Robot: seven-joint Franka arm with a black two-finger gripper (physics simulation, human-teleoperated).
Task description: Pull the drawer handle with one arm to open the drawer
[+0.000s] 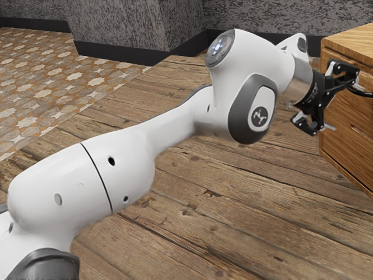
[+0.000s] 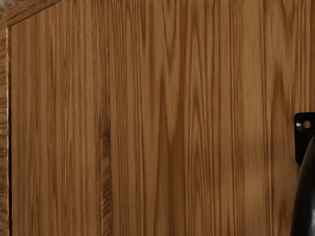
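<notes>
A wooden cabinet (image 1: 348, 137) stands at the exterior view's right, its drawer front (image 1: 351, 111) facing my hand and looking flush with the cabinet face. A black handle (image 1: 363, 90) sticks out of that front. My black gripper (image 1: 336, 98) is right at the drawer, open, with one finger high and one low, and the handle's near end lies by the upper finger. Neither finger visibly clamps it. In the wrist view the drawer front (image 2: 157, 118) is very close, with the black handle (image 2: 303, 196) and its mounting plate at the edge.
The cabinet sits on a wooden plank floor (image 1: 245, 216). My white arm (image 1: 175, 140) stretches across it from the lower left. A patterned tile floor (image 1: 52, 87) and dark stone walls (image 1: 134, 23) lie behind.
</notes>
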